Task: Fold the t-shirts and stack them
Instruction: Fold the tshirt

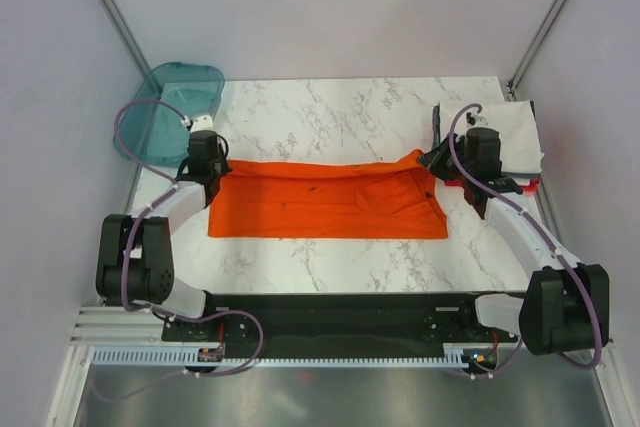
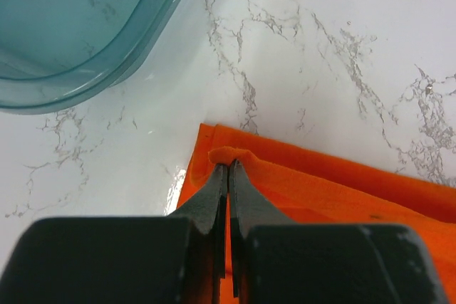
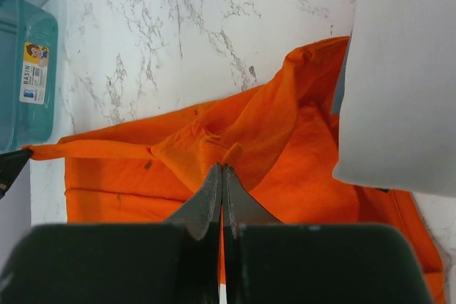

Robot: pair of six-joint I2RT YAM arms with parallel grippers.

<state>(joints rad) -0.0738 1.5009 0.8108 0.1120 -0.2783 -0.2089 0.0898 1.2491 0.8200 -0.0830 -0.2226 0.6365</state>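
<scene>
Left gripper [image 1: 212, 163] is clamped on the upper left corner of the orange t-shirt [image 1: 330, 205]. Its wrist view shows the black fingers pressed together, with a small roll of orange cloth [image 2: 320, 190] bulging just over the tips of the left gripper [image 2: 228, 166]. Right gripper [image 1: 433, 159] is likewise closed on the same shirt at its upper right corner. In its own view the right gripper [image 3: 221, 169] meets at a raised ridge of the fabric [image 3: 278, 129].

Only the overhead view shows the whole garment. It lies across the centre of the marble-patterned table [image 1: 340, 112] as a wide, low band between the two grippers, with its lower edge straight and its right end more rumpled. Only the left wrist view shows the pinch at that corner up close, along with the rounded, translucent wall of the teal plastic tray [image 2: 78, 33] in its upper left. Only the right wrist view shows a printed label reading BASIN on the tray [image 3: 25, 69], a taut orange fold running to the left edge of the frame, and deep creases around the grip.

The shirt is bright, plain, matte and soft. At the right of the overhead view a white folded t-shirt [image 1: 510, 137] lies flat and rectangular, with a red cloth edge [image 1: 500, 185] showing beneath it. In the right wrist view the white t-shirt [image 3: 399, 69] fills the upper right, overlapping the orange.
</scene>
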